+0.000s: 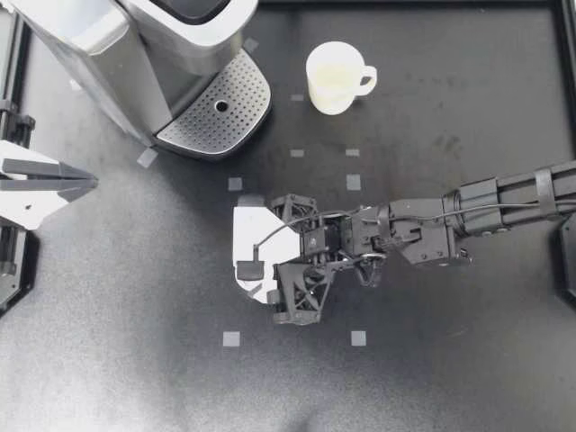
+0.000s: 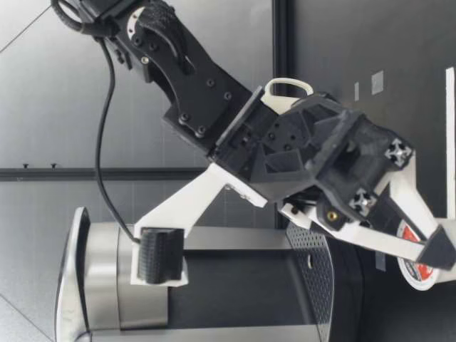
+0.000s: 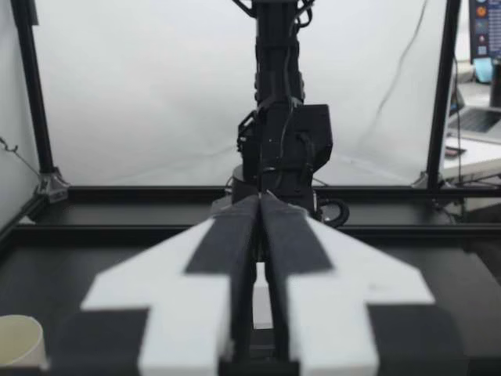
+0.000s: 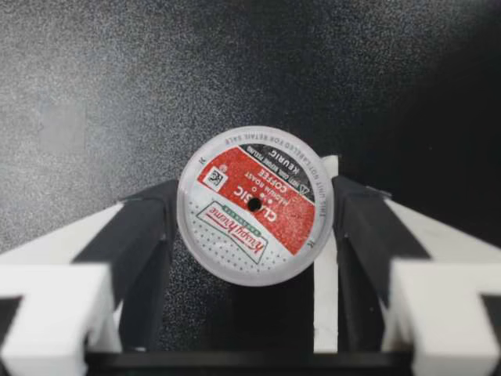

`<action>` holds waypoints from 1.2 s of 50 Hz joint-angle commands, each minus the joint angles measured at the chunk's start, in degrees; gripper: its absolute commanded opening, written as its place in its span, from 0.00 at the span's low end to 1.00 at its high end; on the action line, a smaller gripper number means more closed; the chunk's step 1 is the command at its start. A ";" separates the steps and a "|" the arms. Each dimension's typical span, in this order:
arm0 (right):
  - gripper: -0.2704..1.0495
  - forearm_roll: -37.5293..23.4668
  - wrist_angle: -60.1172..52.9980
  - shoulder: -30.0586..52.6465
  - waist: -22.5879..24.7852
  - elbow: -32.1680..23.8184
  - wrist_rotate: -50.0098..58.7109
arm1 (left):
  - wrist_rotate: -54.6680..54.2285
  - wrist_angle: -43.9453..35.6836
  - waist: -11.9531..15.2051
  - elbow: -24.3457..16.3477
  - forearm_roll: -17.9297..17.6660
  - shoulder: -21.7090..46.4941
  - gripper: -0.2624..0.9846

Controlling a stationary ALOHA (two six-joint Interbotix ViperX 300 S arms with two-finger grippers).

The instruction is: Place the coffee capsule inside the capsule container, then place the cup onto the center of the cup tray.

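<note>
The coffee capsule [image 4: 254,205], with a red and white foil lid, stands upright on the black table. My right gripper [image 1: 261,254] slants down over it near the table's middle, hiding it from above. Both finger pads [image 4: 153,235] touch the lid's rim from opposite sides, so the gripper is shut on it. At table level the capsule [image 2: 418,274] shows under the right gripper [image 2: 420,249]. A cream cup [image 1: 335,77] stands at the back, beside the coffee machine [image 1: 135,54] and its perforated cup tray [image 1: 216,112]. My left gripper [image 1: 63,180] waits shut at the left edge.
Small grey tape squares [image 1: 231,338] mark the mat around the right gripper. A black frame rail [image 1: 565,54] borders the table. In the left wrist view the cup [image 3: 19,341] shows beside the shut fingers [image 3: 227,266], with my right arm's base [image 3: 283,149] beyond.
</note>
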 commanded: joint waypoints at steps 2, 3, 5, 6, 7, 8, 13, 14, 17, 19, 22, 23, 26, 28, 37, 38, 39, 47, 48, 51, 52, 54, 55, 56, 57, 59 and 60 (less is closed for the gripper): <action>0.63 -0.09 -0.09 -2.02 -0.44 -1.14 0.26 | -0.18 -0.26 0.09 -0.79 0.09 0.26 0.32; 0.63 -0.09 0.00 -2.11 -0.35 -1.14 0.26 | -0.18 -0.26 0.09 -0.79 0.09 0.35 0.32; 0.63 -0.09 0.00 -2.81 -0.35 -1.05 0.26 | -0.44 -0.26 0.09 -0.97 0.09 0.62 0.32; 0.63 -0.09 0.00 -3.16 -0.44 -1.14 0.35 | -0.62 -0.26 0.09 -1.14 0.09 0.88 0.32; 0.63 -0.09 0.09 -3.60 -0.35 -1.05 0.35 | -0.70 -0.26 0.09 -1.23 0.09 1.05 0.32; 0.63 0.00 0.00 -4.04 -0.35 -1.05 0.35 | -0.79 -0.26 0.18 -1.41 0.09 1.41 0.32; 0.63 -0.09 -0.35 -7.38 -0.35 0.09 -0.18 | -0.88 -0.09 0.18 -2.64 0.00 3.78 0.32; 0.63 -0.09 -0.44 -8.26 -0.35 0.44 -0.26 | -0.88 0.09 0.26 -3.08 0.00 4.48 0.32; 0.63 0.00 -1.58 -10.63 -0.35 1.85 -0.18 | -0.97 2.64 0.70 -5.19 -0.09 6.68 0.32; 0.63 0.00 -2.81 -12.22 -0.35 2.90 -0.09 | -1.14 5.36 1.23 -6.77 -0.26 8.09 0.32; 0.63 0.09 -5.71 -15.12 -0.35 5.45 0.35 | -1.32 10.55 2.37 -9.58 -0.35 10.37 0.32; 0.63 0.26 -6.77 -15.82 -0.35 6.33 0.44 | -1.32 12.39 2.81 -10.63 -0.35 11.16 0.32; 0.63 0.53 -10.11 -18.02 -0.35 8.96 0.70 | -1.32 18.11 4.04 -13.89 -0.35 13.36 0.32; 0.63 0.79 -12.74 -19.42 -0.35 11.07 0.97 | -1.32 21.80 4.83 -16.26 -0.35 14.68 0.32; 0.63 0.97 -27.42 -25.14 -0.18 20.04 2.02 | -0.70 44.65 7.47 -29.62 0.79 19.86 0.32; 0.63 0.97 -28.83 -25.58 -0.18 20.83 2.02 | -0.70 47.81 7.47 -31.20 1.14 20.39 0.32; 0.63 0.97 -30.15 -26.02 -0.18 21.62 2.02 | -0.79 50.80 7.56 -33.13 1.76 20.92 0.32; 0.63 0.97 -37.44 -28.39 -0.18 27.16 1.93 | -1.58 70.14 7.56 -46.32 6.77 26.98 0.32; 0.63 0.97 -38.06 -28.65 -0.18 27.77 1.93 | -1.58 72.25 7.47 -47.64 7.38 28.04 0.32; 0.63 0.97 -39.29 -29.27 -0.18 28.92 1.93 | -1.67 78.57 7.56 -52.12 9.49 32.26 0.32; 0.63 0.97 -39.55 -29.44 -0.18 29.18 1.93 | -1.67 80.24 7.47 -53.26 10.11 33.57 0.32; 0.63 0.97 -39.99 -29.97 -0.18 29.88 1.85 | -1.67 83.50 7.38 -55.55 11.51 36.30 0.32; 0.63 0.97 -40.08 -30.23 -0.18 30.06 1.76 | -1.67 85.08 7.21 -56.69 12.39 37.62 0.32; 0.63 0.97 -40.08 -30.41 -0.18 30.23 1.67 | -1.76 86.40 7.03 -57.57 13.36 38.85 0.32; 0.63 1.05 -40.08 -30.59 -0.18 30.50 1.67 | -1.76 87.63 6.77 -58.54 14.50 39.99 0.32; 0.63 0.97 -39.99 -31.03 -0.18 30.85 1.85 | -1.85 89.91 5.98 -60.03 17.05 42.01 0.32; 0.63 1.05 -39.99 -31.29 -0.18 31.20 1.93 | -2.02 90.79 5.54 -60.82 18.46 43.07 0.32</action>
